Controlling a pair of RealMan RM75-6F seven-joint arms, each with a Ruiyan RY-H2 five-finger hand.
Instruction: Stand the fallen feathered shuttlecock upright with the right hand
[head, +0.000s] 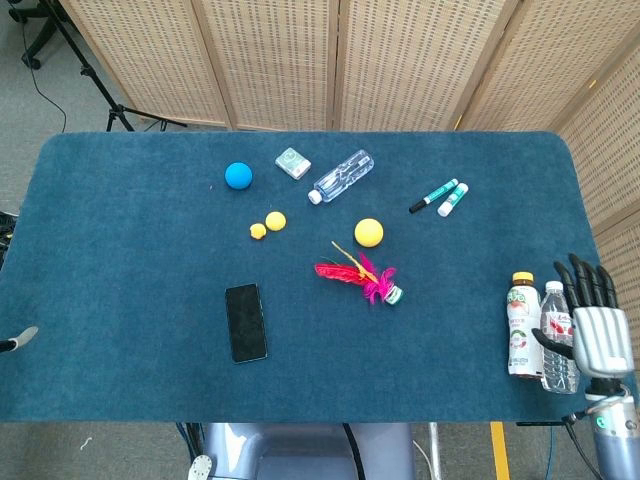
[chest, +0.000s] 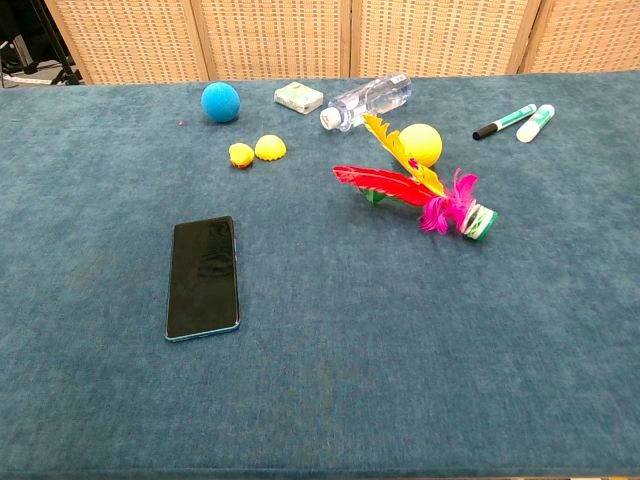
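Observation:
The feathered shuttlecock (head: 362, 275) lies on its side near the middle of the blue table. Its red, yellow and pink feathers (chest: 400, 180) point left and its green-and-white base (chest: 481, 222) points right. My right hand (head: 592, 318) hovers at the table's front right corner, far right of the shuttlecock, with its fingers spread and nothing in them. Its thumb is close to a clear water bottle (head: 556, 340). A pale sliver at the left edge (head: 18, 338) may be my left hand, but too little shows to tell how it is held. Neither hand appears in the chest view.
A drink bottle with an orange cap (head: 521, 325) stands next to the water bottle. A black phone (head: 245, 322) lies front left. Behind the shuttlecock are a yellow ball (head: 369, 232), a lying clear bottle (head: 342, 175), a blue ball (head: 238, 175), two small yellow pieces (head: 268, 225) and two markers (head: 442, 196).

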